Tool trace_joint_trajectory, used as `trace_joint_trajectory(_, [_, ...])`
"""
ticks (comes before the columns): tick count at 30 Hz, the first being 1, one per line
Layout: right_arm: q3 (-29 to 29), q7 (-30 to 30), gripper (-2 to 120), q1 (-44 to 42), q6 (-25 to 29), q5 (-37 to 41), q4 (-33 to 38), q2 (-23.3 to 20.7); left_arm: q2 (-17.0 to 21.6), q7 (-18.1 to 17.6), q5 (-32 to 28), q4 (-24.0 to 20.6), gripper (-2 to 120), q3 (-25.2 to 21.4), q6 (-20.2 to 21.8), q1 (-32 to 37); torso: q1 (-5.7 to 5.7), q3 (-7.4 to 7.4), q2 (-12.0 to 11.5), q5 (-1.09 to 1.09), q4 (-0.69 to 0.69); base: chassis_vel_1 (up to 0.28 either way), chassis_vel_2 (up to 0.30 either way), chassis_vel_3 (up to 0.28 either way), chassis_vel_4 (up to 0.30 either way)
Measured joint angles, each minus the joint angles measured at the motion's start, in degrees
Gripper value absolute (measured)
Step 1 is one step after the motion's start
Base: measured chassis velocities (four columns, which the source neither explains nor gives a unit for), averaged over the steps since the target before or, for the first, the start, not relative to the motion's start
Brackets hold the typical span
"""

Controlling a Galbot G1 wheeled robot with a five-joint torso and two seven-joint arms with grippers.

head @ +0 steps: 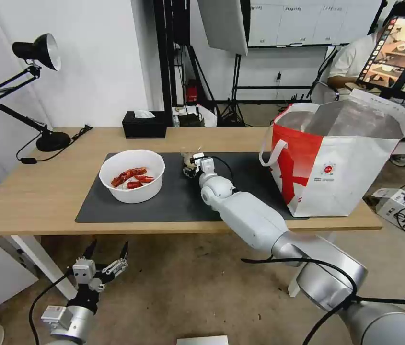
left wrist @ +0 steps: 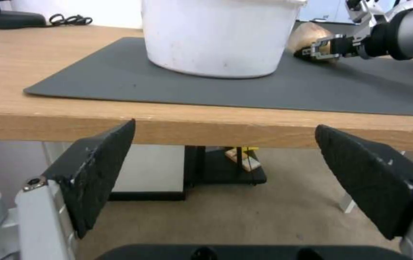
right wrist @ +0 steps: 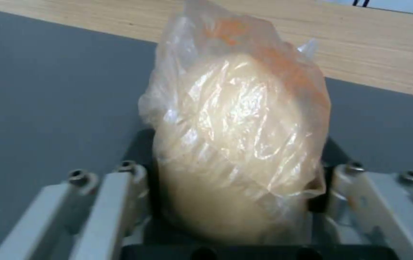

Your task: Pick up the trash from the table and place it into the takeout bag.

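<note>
A white bowl (head: 133,176) (left wrist: 216,36) with red crayfish shells sits on the left half of the dark grey mat (head: 116,208) on the table (head: 34,196). My right gripper (head: 190,167) (right wrist: 238,144) (left wrist: 320,50) rests low over the middle of the mat, closing on a small clear bag (head: 189,155) (right wrist: 235,119) (left wrist: 310,34) with pale beige contents. The white-and-red takeout bag (head: 336,167) stands open at the table's right end. Below the table's front edge hangs my left gripper (head: 106,256) (left wrist: 225,126), open and holding nothing.
At the back of the table stand a black tissue box (head: 144,124) and a black desk lamp (head: 44,96) with its cable. A cardboard box (head: 396,201) lies on the floor right of the table. White table legs (head: 44,261) stand near my left arm.
</note>
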Motion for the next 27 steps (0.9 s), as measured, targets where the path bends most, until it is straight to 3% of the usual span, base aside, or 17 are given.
trace_joint_trajectory(9, [-0.9,2.0,20,-1.6,1.6,-1.8,8.2,-4.1,0.1,0.0,0.0,0.1,100,0.1,-0.1,-0.1,0.0,0.0,0.0,0.01,0.01,0.0,0.0,0.0,0.0])
trace_joint_trajectory(12, [-1.2,4.8,11,-3.7,2.2,-4.2,17.5,-9.1,0.2,0.0,0.0,0.1,100,0.2,-0.1,-0.2,0.0,0.0,0.0,0.01,0.0,0.0,0.0,0.0,0.0])
trace_joint_trajectory(20, [1.1,7.7,10,-7.3,4.6,-8.8,32.7,-17.5,0.3,0.0,0.0,0.0,100,0.3,-0.2,-0.1,-0.01,0.0,0.0,0.01,-0.01,0.0,0.0,0.0,0.0])
trace_joint_trajectory(27, [9.5,11.1,9,-10.0,3.6,-11.2,46.7,-24.9,1.0,-0.1,0.1,-0.9,100,0.1,-0.2,0.1,0.0,0.0,0.0,0.02,0.0,0.0,0.0,0.0,0.0])
